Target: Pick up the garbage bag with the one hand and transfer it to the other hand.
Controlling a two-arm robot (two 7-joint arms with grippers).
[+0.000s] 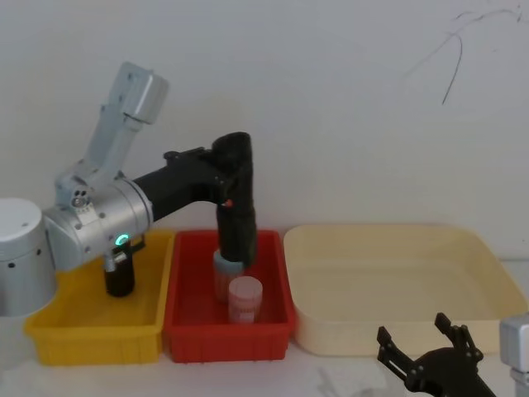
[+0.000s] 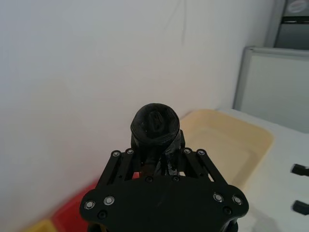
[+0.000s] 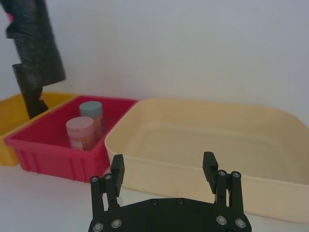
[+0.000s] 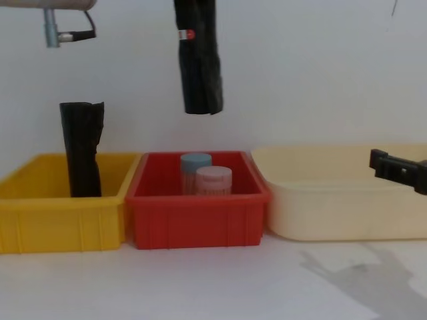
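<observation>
The right gripper (image 3: pixel 163 163) sits closest, low over the table's front edge before the cream tray (image 1: pixel 331 331). Its fingers are spread wide with nothing between them.

The bag (image 4: pixel 198 67) hangs upright in the air above the red bin (image 4: pixel 197 227), and the chest view shows it well clear of the two jars (image 4: pixel 207 181) there. The left gripper (image 2: pixel 155 145) has its fingers clamped on the bag's upper part, close to the red-and-white label (image 4: pixel 189 33). That leaves the lower length free. To the left, the other black roll (image 4: pixel 80 150) stands in the yellow bin (image 4: pixel 60 227), apart from all this.

The pick-up looks done and the handover is the step in hand, with the two grippers well apart. To do it well:

- Bring the bag toward the middle, keeping it vertical and above the jars.
- Raise the right gripper to meet the free lower length, fingers straddling the roll squarely below the left's hold.
- Close the right fully before the left lets go.

The rolled plastic probably gives under pressure, so a shallow or off-centre pinch could let it slide or tip.
</observation>
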